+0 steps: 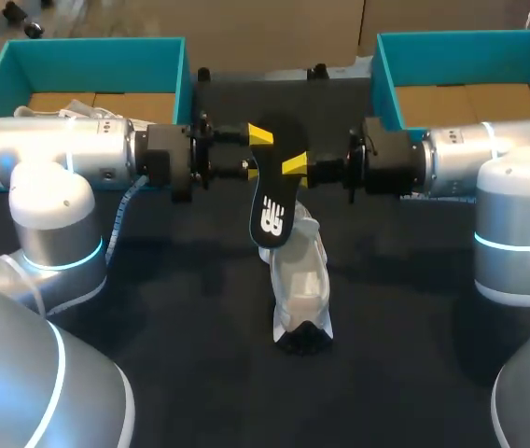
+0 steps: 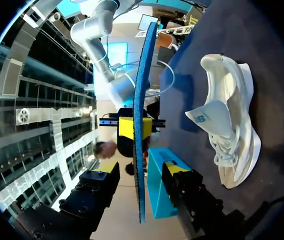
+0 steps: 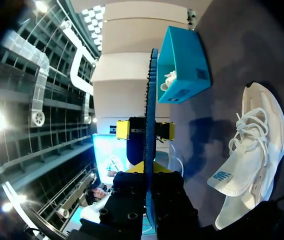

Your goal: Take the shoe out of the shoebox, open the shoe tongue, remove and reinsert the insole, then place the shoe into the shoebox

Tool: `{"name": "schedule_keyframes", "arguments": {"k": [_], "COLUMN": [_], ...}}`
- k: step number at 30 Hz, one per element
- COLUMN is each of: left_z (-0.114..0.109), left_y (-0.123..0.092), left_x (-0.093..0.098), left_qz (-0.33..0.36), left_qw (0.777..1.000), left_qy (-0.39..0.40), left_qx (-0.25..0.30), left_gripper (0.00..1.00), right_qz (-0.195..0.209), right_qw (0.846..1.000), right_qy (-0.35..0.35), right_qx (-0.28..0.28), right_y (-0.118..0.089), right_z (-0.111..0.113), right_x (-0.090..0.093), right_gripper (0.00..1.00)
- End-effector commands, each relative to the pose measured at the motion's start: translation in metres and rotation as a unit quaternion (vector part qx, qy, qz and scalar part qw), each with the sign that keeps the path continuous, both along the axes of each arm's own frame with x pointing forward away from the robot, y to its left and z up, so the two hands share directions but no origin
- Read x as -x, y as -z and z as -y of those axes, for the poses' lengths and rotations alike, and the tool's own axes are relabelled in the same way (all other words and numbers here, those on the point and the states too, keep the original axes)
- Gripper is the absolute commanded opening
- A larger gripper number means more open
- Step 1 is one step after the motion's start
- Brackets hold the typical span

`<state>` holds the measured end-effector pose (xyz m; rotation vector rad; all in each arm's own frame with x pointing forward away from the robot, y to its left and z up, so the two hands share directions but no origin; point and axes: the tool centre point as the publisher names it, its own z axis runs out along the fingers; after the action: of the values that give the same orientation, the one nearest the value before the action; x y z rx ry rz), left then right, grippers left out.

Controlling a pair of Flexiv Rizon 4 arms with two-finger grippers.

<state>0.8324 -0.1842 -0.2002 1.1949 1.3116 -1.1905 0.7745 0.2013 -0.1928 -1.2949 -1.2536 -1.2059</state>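
- Shoe (image 1: 300, 280): white, on the dark table (image 1: 181, 308), outside both boxes.
- Insole (image 1: 271, 201): held above the shoe, pinched between the right gripper's (image 1: 295, 166) fingers.
- Left gripper (image 2: 143, 169): fingers spread either side of the insole, not touching it.
- Left shoebox (image 1: 88, 51), right shoebox (image 1: 452, 42): teal, at the far corners.

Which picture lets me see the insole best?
The head view: the insole shows its whole flat face there, held up above the table. Both wrist views catch it side-on, as only a thin blue edge.

Dark table surface (image 1: 172, 317), softly lit
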Motion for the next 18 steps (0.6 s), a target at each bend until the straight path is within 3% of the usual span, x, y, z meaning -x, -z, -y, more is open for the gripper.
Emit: {"name": "schedule_keyframes", "arguments": {"k": [1,18], "left_z": [0.0036,0.0112], "left_y": [-0.0001,0.0024], "left_x": [-0.0012,0.0052], "left_qz": [0.0,-0.002], "left_qw": [1.0,1.0], "left_qy": [0.006,0.018], "left_qx": [0.0,0.001], "left_gripper": [0.47,0.35], "right_qz": [0.0,0.0], "right_qw": [1.0,1.0], "right_qy": [0.001,0.001], "right_qx": [0.001,0.001], "right_y": [0.0,0.0], "right_z": [-0.0014,-0.0014], "right_x": [0.0006,0.0006], "right_gripper": [0.0,0.0]}}
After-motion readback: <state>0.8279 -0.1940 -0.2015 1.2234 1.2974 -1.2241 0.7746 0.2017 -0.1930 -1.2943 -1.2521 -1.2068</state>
